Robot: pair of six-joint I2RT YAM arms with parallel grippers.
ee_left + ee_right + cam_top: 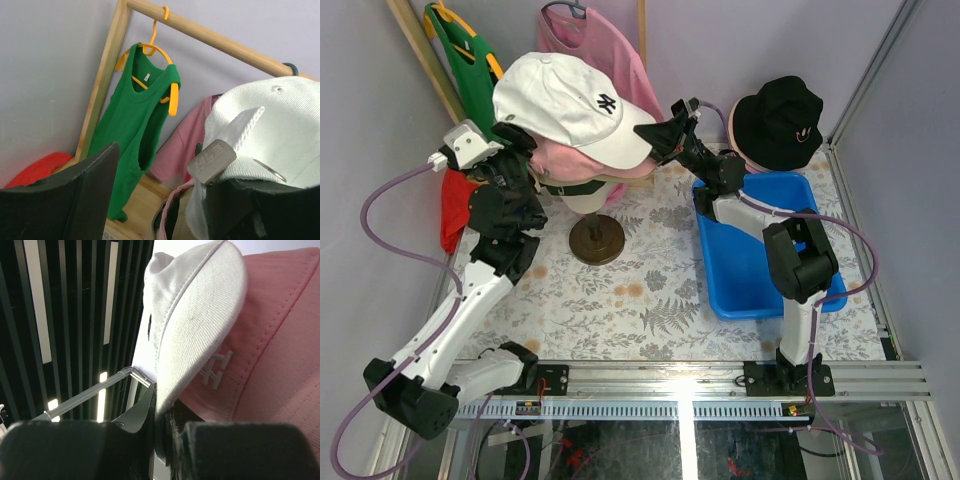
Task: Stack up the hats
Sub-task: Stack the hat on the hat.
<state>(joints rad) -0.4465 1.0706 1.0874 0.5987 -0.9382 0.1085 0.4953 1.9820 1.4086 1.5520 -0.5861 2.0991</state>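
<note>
Top external view: the white cap (570,105) sits at upper centre, on top of the pink cap (582,160). My right hand (655,135) pinches its brim; my left hand (515,150) gapes open behind its rear strap. Any sideways tug on that brim, I reckon, could drag both caps off or rock the stand (597,240).

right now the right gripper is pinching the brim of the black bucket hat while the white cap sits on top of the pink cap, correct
Not quite. The right gripper is pinching the brim of the white cap, not of the black bucket hat, which lies apart at the back right. The right wrist view shows the white brim between its fingers. The white cap does sit on top of the pink cap.
</note>
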